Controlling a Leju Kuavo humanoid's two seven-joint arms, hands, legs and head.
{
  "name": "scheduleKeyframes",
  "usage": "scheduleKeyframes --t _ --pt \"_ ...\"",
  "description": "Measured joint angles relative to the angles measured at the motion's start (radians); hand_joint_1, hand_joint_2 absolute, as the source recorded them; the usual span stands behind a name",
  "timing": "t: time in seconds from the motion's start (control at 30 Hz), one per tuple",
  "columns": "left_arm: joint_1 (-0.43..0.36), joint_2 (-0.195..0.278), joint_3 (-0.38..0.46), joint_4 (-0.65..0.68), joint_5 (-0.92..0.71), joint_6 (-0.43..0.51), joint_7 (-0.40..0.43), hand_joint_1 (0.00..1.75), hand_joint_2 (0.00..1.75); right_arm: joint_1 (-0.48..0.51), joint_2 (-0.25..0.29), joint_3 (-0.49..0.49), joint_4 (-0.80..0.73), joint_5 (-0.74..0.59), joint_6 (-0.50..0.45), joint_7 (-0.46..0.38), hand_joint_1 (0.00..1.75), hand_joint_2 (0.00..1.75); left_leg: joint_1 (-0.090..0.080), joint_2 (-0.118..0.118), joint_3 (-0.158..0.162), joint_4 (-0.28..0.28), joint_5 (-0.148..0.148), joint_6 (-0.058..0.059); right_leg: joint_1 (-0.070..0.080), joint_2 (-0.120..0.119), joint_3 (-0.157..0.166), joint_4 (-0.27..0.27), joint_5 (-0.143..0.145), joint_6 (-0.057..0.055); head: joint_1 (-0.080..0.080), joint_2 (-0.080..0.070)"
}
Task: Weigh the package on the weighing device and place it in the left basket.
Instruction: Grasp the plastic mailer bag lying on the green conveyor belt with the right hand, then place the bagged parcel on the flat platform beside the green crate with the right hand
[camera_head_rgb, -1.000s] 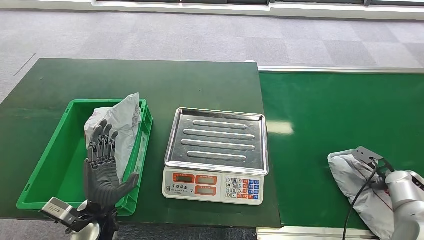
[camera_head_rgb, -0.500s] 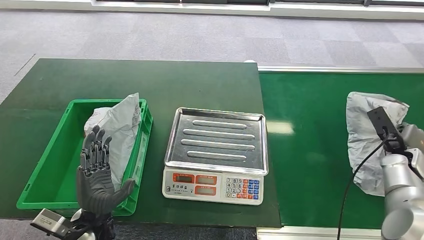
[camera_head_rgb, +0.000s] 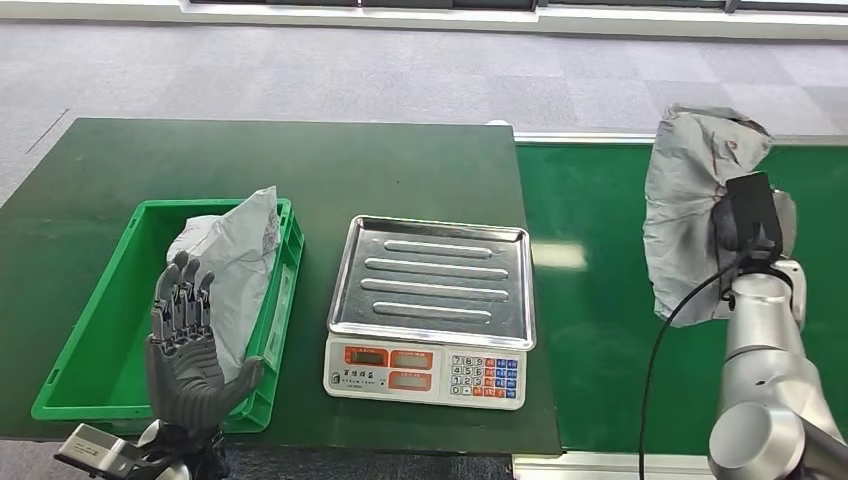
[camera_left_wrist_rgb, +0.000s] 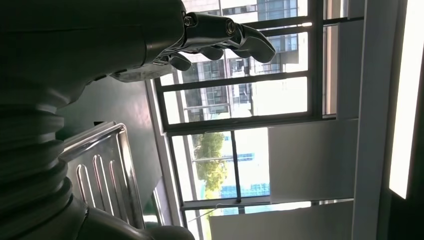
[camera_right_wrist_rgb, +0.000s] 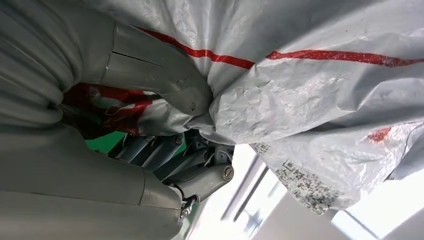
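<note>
Right hand: the right hand (camera_right_wrist_rgb: 165, 130) grips a grey bag (camera_head_rgb: 690, 210) and holds it up in the air over the green belt (camera_head_rgb: 620, 330). In the right wrist view the thumb (camera_right_wrist_rgb: 165, 80) and the dark fingers (camera_right_wrist_rgb: 165, 155) squeeze a fold of the bag between them.
Grey bag: it is crinkly plastic with red stripes (camera_right_wrist_rgb: 320, 56) and a patch of small black print. It hangs to the right of the scale, well apart from it, and touches nothing but the hand.
Left hand: the left hand (camera_head_rgb: 185, 345) stands upright at the near edge of the green basket (camera_head_rgb: 75, 345). Its fingers (camera_head_rgb: 178, 300) are straight and a little apart, with the thumb out to the side. It holds nothing.
Green basket: it sits on the left part of the dark green desk (camera_head_rgb: 300, 170). Another grey bag (camera_head_rgb: 235, 250) lies in it and leans on the wall next to the scale, with its top corner poking above the rim.
Scale: the scale (camera_head_rgb: 430, 310) stands on the desk between the basket and the belt. Its shiny metal tray (camera_head_rgb: 435, 280) has nothing on it. The front has red windows and a pad of buttons (camera_head_rgb: 486, 376).
Floor: grey carpet (camera_head_rgb: 400, 70) lies past the desk.
</note>
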Motion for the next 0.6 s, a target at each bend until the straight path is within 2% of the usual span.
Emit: scheduleKeyframes --t 0.07,0.13,0.3,0.47,0.6 --pt "-0.021 0.001 0.0 0.009 -0.001 -0.003 -0.001 0.0 1.75 -0.011 0.057 0.047 -0.03 -0.064 0.101 -0.005 1.75 1.75 0.0 0.003 0.002 0.0 0.0 -0.001 0.0 0.003 -0.002 0.0 0.001 -0.001 0.0 0.0" --pt "-0.049 0.002 0.0 0.022 -0.004 -0.006 -0.002 0.0 1.75 -0.03 0.118 0.119 -0.046 -0.113 0.146 0.01 1.75 1.75 0.001 0.005 0.007 0.0 0.002 -0.003 0.001 0.005 -0.003 0.0 0.003 -0.003 0.0 0.0" --pt "-0.093 0.002 0.0 0.05 -0.012 -0.007 0.0 0.0 1.75 -0.092 0.245 0.305 -0.055 -0.152 0.169 0.044 1.75 1.75 0.003 0.003 0.007 -0.001 0.006 -0.007 0.003 0.003 -0.005 0.003 0.004 -0.005 0.0 0.0" --pt "-0.143 0.003 0.0 0.077 -0.011 -0.004 0.001 0.0 1.75 -0.178 0.416 0.48 -0.028 -0.132 0.166 0.067 1.75 1.75 0.005 0.011 0.006 -0.001 0.006 -0.009 0.005 0.011 -0.01 0.003 0.006 -0.009 0.0 0.0" --pt "-0.153 0.003 0.001 0.08 0.004 0.013 0.012 0.0 1.75 -0.218 0.522 0.614 0.001 -0.235 0.166 0.116 1.75 1.75 0.007 0.007 0.005 -0.002 0.007 -0.01 0.008 0.007 -0.01 0.003 0.005 -0.01 0.0 0.0"
